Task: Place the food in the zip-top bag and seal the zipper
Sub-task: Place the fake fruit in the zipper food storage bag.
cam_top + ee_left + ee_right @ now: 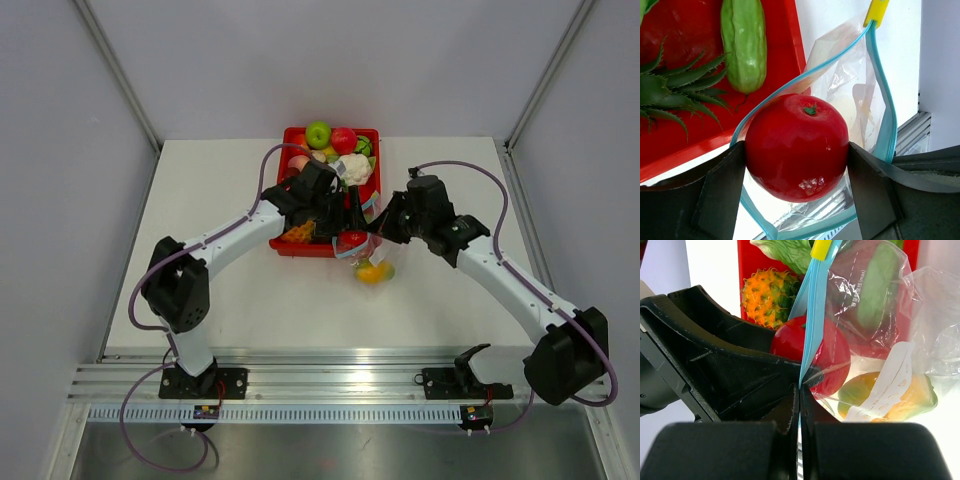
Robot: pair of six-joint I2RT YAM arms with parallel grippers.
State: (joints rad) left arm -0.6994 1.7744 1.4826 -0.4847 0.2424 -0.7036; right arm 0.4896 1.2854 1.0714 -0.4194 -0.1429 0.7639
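My left gripper [797,167] has its fingers around a red tomato [796,146] in the open mouth of the clear zip-top bag [860,100]. The blue-teal zipper [887,120] loops around the tomato. My right gripper [800,390] is shut on the zipper [812,330], pinching the bag's mouth edge. An orange-yellow mango [890,402] lies inside the bag [920,340]. From the top view the bag [368,258] hangs at the red tray's [310,250] front edge, with the tomato [351,240] between both grippers.
The red tray holds more food: a green apple [318,133], a red fruit [344,139], a cauliflower [355,167], a green cucumber [744,45], a spiky green plant [675,92] and an orange spiky fruit [765,297]. A yellow slider tab [876,11] sits on the zipper.
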